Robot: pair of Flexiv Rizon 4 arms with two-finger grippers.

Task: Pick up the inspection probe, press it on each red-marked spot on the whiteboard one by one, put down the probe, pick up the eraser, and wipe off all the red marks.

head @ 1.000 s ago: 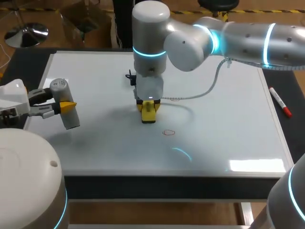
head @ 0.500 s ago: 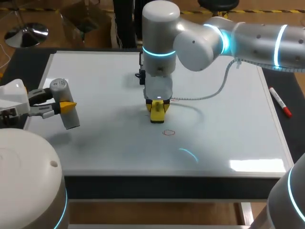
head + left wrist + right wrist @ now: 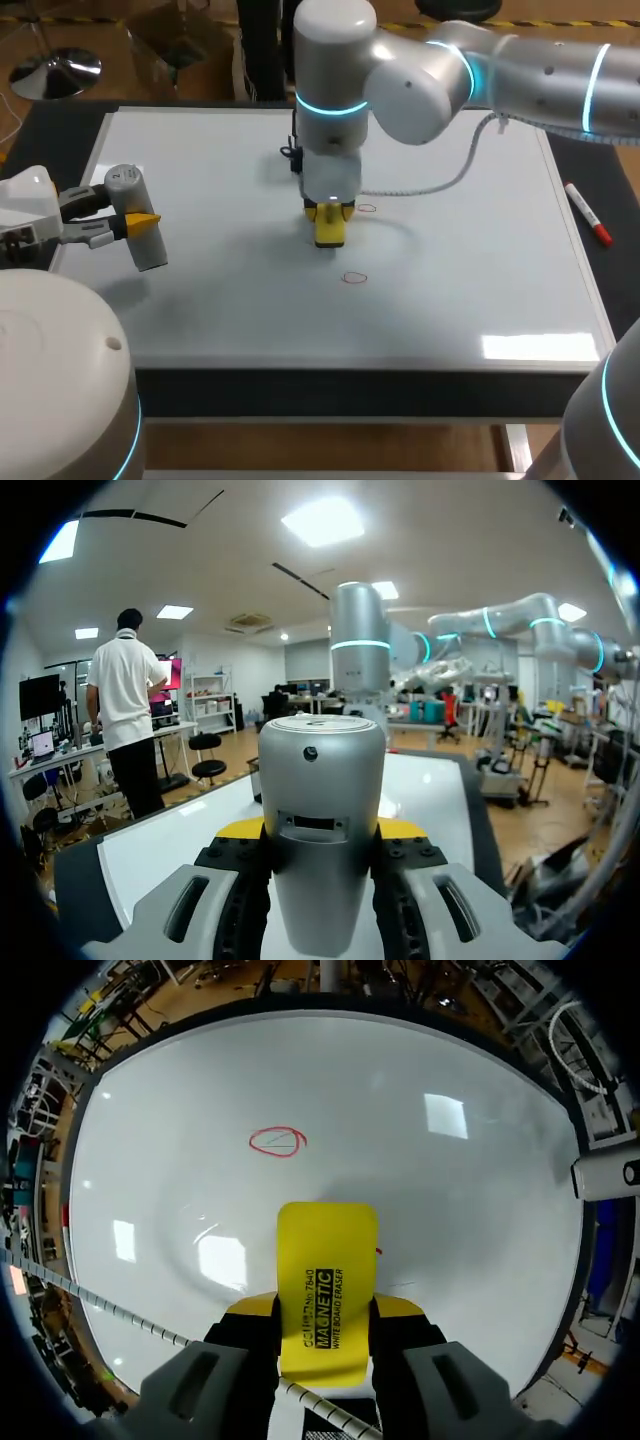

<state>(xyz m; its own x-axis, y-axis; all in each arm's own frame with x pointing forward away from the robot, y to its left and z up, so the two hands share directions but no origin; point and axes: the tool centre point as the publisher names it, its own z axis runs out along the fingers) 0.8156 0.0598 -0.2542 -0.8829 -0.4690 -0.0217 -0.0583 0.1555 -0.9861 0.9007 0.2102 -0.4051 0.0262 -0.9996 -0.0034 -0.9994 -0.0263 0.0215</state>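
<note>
My right gripper [image 3: 329,214] hangs over the middle of the whiteboard [image 3: 480,250], shut on the yellow eraser [image 3: 329,232], whose lower end is a little above the board surface. One red circle mark [image 3: 354,278] lies just in front of the eraser, another red mark [image 3: 367,208] right beside it. In the right wrist view the eraser [image 3: 326,1270] sits between the fingers of the right gripper [image 3: 325,1308], with the red circle [image 3: 278,1141] ahead. My left gripper [image 3: 128,222] stays at the board's left edge, shut on the silver inspection probe [image 3: 137,228]. The left wrist view shows the probe [image 3: 322,810] upright in the left gripper [image 3: 320,832].
A red marker pen [image 3: 588,215] lies off the board's right edge. A white cable [image 3: 440,180] from my right arm droops above the board behind the eraser. A dark strip of table [image 3: 350,390] borders the board's front edge.
My right arm has carried the eraser a short way to the right across the board, then slightly toward the back. The left arm and probe have not moved.
</note>
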